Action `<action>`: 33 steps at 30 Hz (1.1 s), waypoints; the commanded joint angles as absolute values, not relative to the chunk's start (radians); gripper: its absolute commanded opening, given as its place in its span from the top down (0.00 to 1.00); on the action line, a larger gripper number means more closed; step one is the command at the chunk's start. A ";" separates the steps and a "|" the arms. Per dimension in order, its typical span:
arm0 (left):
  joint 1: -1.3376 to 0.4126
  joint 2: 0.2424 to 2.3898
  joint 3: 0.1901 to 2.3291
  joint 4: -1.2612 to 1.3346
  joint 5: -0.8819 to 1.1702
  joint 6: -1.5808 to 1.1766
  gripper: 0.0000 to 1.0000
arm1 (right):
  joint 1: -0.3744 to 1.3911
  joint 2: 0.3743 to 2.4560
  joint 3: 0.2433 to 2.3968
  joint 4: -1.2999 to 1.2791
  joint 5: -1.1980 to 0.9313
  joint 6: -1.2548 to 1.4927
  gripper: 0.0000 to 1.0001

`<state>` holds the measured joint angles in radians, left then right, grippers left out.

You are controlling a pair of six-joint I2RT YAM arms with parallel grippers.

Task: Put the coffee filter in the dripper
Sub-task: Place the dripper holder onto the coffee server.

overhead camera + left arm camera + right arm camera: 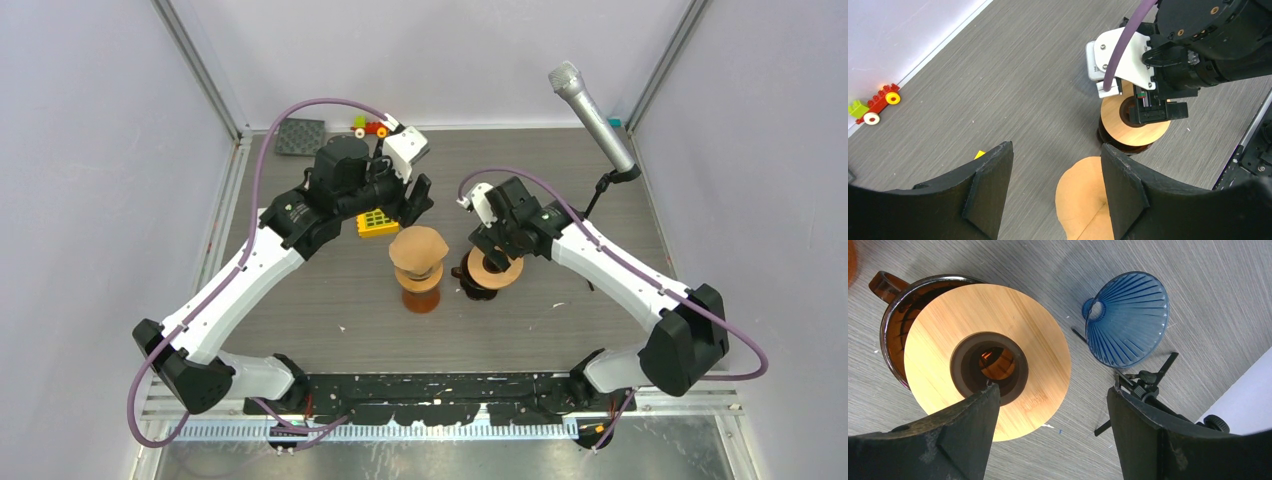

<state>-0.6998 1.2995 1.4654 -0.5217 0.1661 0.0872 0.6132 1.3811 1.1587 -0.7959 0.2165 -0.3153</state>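
A brown paper coffee filter (417, 245) rests on an amber glass vessel (421, 293) at the table's middle. In the left wrist view, the filter (1083, 200) lies below and between my fingers, close to the right one. My left gripper (416, 202) (1055, 150) is open and empty, just behind and above the filter. To the right stands a dark brown glass dripper with a wooden ring (490, 272) (988, 357) and a handle. My right gripper (488, 243) (1053, 390) is open and empty above it. The ring also shows in the left wrist view (1133, 127).
A blue ribbed cone dripper (1125, 320) stands on its narrow end near the microphone stand's foot (1143, 385). A microphone (592, 105) stands at the back right. A yellow block (377, 221), a toy car (371, 127) and a dark pad (300, 136) sit at the back left.
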 commanded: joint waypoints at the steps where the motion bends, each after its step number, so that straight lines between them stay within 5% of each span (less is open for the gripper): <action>1: -0.697 1.282 1.459 -0.482 0.182 0.097 0.33 | 0.618 1.397 1.169 -0.751 0.229 -0.308 0.18; 26: -0.696 1.274 1.455 -0.483 0.185 0.104 0.33 | 0.618 1.501 1.175 -0.761 0.226 -0.285 0.40; 33: -0.697 1.270 1.451 -0.484 0.184 0.107 0.33 | 0.618 1.492 1.182 -0.762 0.228 -0.284 0.53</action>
<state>-0.6998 1.2995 1.4525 -0.5209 0.1761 0.0902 0.6136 1.4998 1.1584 -0.7750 0.2161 -0.2882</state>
